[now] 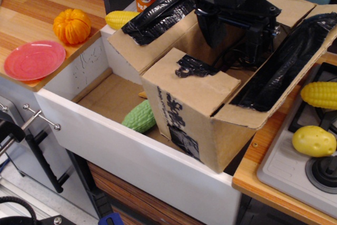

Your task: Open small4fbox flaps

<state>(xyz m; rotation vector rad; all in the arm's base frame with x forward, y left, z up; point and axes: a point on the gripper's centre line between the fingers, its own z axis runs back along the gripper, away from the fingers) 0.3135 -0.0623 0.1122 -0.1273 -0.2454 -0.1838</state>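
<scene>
The brown small4fbox (184, 125) stands tilted in the white sink, black printed marks on its near side. The left long flap (152, 22) and the right long flap (287, 67), both lined with crinkled black tape, are folded outward. The far short flap (289, 6) is folded back. The near short flap (202, 85), with a black tape patch, lies roughly flat over the near end of the opening. My black gripper (234, 40) hangs over the box opening, behind the near flap. Its fingers are spread apart and hold nothing.
The white sink (131, 156) holds a green toy gourd (139, 116) beside the box. On the left counter are a pink plate (34, 59), an orange pumpkin (71, 26) and a corn cob (122, 19). On the stove at right lie a corn cob (319, 94) and a yellow potato (314, 140).
</scene>
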